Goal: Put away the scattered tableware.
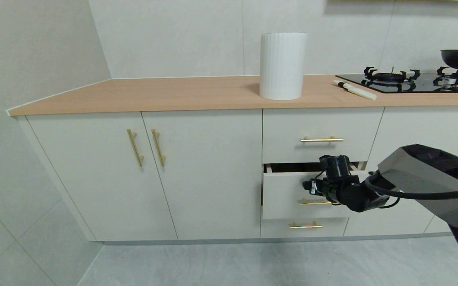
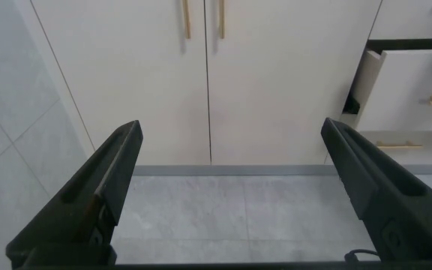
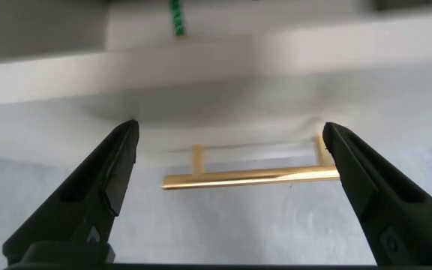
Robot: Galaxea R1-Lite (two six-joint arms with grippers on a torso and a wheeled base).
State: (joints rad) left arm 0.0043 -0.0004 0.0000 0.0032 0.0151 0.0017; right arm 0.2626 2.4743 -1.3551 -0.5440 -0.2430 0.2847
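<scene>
Hovering just before the middle drawer (image 1: 288,190), which stands pulled partway out, the right gripper (image 3: 229,135) has its jaws spread wide on either side of the brass handle (image 3: 253,178), not touching it. The left gripper (image 2: 229,127) is spread apart too and holds nothing, facing the cupboard doors (image 2: 208,82) and floor (image 2: 231,210). Up on the wooden counter (image 1: 173,93), a pale utensil (image 1: 354,89) lies beside the stove (image 1: 412,81), near a white ribbed canister (image 1: 282,65).
</scene>
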